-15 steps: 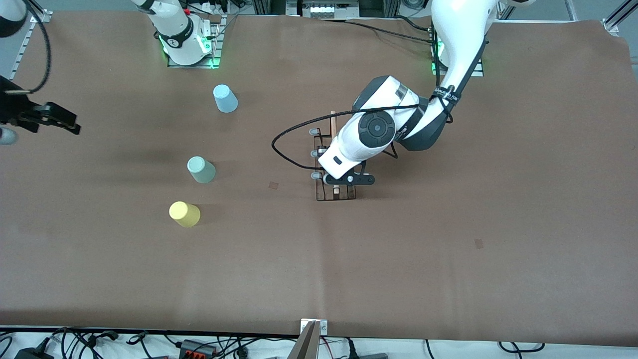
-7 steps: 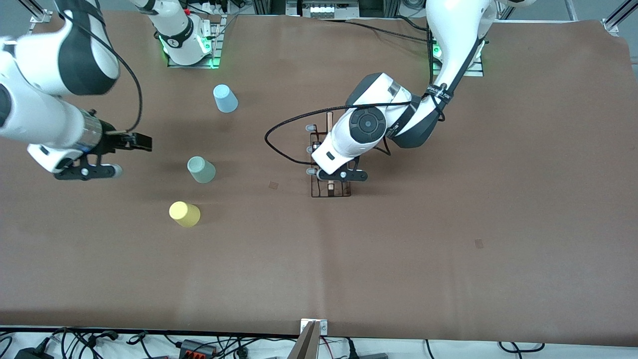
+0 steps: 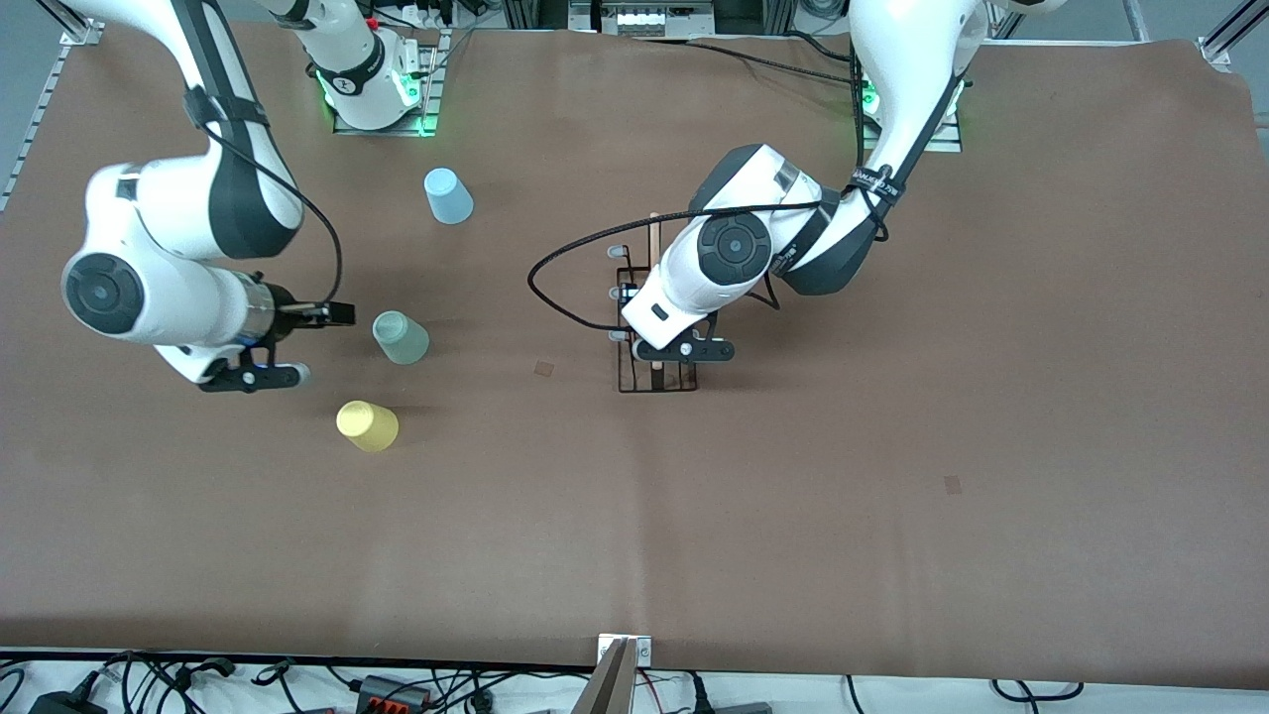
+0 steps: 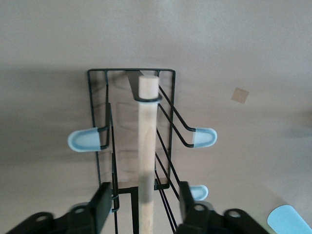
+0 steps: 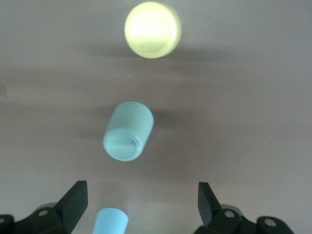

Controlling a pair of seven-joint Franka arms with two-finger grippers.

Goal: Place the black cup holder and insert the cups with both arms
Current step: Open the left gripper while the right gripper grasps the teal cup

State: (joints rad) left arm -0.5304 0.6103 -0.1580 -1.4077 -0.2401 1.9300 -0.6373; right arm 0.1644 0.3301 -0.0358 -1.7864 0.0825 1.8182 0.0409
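Observation:
The black cup holder (image 3: 655, 243) stands mid-table, its wooden rod (image 4: 146, 136) running between the fingers of my left gripper (image 3: 662, 357) (image 4: 145, 204). That gripper is open, with a gap on each side of the rod. Toward the right arm's end stand three cups: light blue (image 3: 448, 196) farthest from the front camera, mint (image 3: 401, 338), and yellow (image 3: 367, 425) nearest. My right gripper (image 3: 253, 381) (image 5: 141, 200) hangs open and empty over bare table beside the mint cup (image 5: 128, 131). The yellow cup (image 5: 152, 30) and blue cup (image 5: 111, 222) also show in its wrist view.
The left arm's black cable (image 3: 540, 288) loops out beside the rack toward the cups. Two small brown patches (image 3: 543, 368) (image 3: 952, 484) lie flat on the brown mat. A metal clamp (image 3: 625, 654) sits at the table's front edge.
The right arm swung in from the table's end to beside the mint cup. The left arm shifted the rack slightly toward the cups, and its fingers opened off the rod.

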